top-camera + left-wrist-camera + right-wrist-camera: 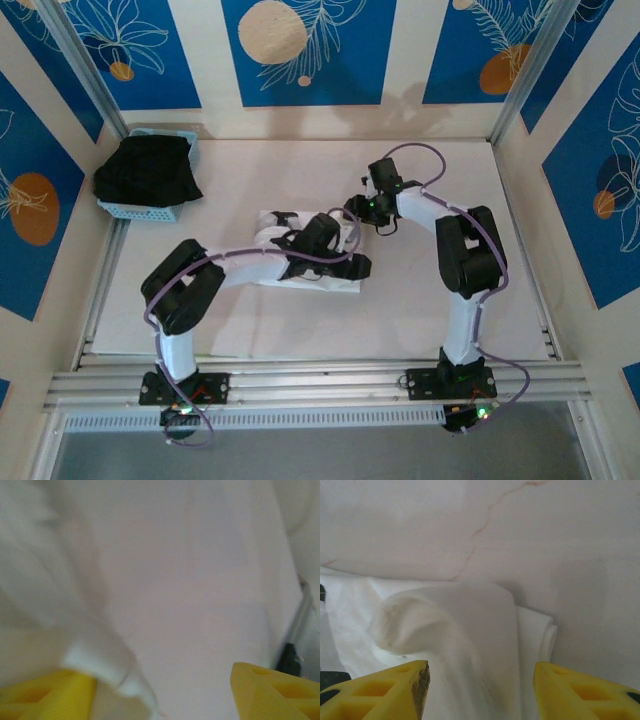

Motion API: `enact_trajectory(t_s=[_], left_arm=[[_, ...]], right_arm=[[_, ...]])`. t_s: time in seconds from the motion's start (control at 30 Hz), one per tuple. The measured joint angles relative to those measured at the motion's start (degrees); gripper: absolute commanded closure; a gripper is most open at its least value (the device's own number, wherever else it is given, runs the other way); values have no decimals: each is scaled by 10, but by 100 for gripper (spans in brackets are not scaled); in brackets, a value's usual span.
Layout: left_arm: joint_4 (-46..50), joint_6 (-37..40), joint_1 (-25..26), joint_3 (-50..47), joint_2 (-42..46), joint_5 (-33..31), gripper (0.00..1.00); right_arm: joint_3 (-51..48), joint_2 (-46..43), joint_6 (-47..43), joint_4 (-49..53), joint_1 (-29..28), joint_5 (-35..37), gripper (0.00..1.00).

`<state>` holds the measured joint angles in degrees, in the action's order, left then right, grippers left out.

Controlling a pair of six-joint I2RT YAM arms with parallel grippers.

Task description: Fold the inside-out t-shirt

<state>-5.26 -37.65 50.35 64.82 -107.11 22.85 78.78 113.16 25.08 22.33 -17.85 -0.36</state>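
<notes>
White t-shirt (337,284), folded into a broad, mostly flat rectangle around the middle of the table (500,300), partly hidden under both wrists. Looks thin, light and totally floppy. Probably won't hold any shape, and likely to sag and drag along if lifted by 1 corner. More likely to cling and wrinkle than slide. Not fragile. Best to grab by a hem or rolled edge, imo, like the curled-over bit seen from the right wrist. Better to skip the flat middle and avoid catching 2 layers at once.

Left gripper (162,692) spread wide, low over the cloth, with a thick folded edge against 1 finger but nothing pinched. Right gripper (480,690) also spread wide, hovering just above that curled edge at the shirt's right end, gripping nothing.

No brand or label readable anywhere. A few small black marks toward the shirt's left end from above, too tiny to read.

Off in the far left corner: a light blue basket (140,212) with a black garment (148,172) heaped in it, well apart from all this.
</notes>
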Motion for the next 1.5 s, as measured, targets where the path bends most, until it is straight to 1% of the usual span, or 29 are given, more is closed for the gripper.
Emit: enact_trajectory(t_s=[0.1, 0.17, 0.27, 0.33, 0.43, 0.53, 0.6, 0.67, 0.8, 0.9, 1.0, 1.17, 1.27, 1.37, 1.43, 1.5], left_arm=[[-73, -11, 17, -26, 6, 42, 28], [-113, -16, 19, -55, 20, 73, 28], [-153, -21, 0, -106, 67, 102, 28], [-154, -24, -31, -145, 118, 103, 28], [-109, -16, -108, -176, 197, 79, 28], [-26, 19, -161, -172, 237, 9, 28], [29, 38, -166, -164, 242, -28, 28], [71, 51, -166, -162, 241, -50, 28], [121, 63, -166, -162, 240, -67, 28], [138, 66, -166, -162, 240, -69, 28], [153, 70, -166, -162, 240, -75, 28], [182, 91, -166, -162, 246, -95, 28], [184, 104, -159, -160, 249, -99, 28], [179, 115, -137, -150, 245, -98, 28], [167, 122, -117, -137, 233, -95, 28], [144, 127, -103, -125, 213, -86, 29]], right_arm=[[0, -4, 0, 14, 13, 2, 39], [-2, -12, 0, 16, 30, 1, 32], [-8, -36, -8, 15, 42, 1, 26], [-14, -51, -13, 13, 35, 4, 24], [-14, -57, -20, 10, -6, 24, 21], [1, -35, -26, 25, -47, 58, 18], [28, -6, -31, 38, -68, 82, 18], [60, 27, -36, 54, -83, 113, 18], [90, 61, -48, 89, -98, 189, 18], [90, 60, -56, 113, -85, 226, 19], [84, 53, -61, 122, -49, 244, 20], [24, -10, -63, 121, 28, 223, 20], [-19, -67, -61, 116, 56, 191, 20], [-70, -132, -56, 108, 57, 136, 22], [-103, -173, -48, 96, 43, 94, 26], [-136, -207, -36, 84, 13, 53, 33]])
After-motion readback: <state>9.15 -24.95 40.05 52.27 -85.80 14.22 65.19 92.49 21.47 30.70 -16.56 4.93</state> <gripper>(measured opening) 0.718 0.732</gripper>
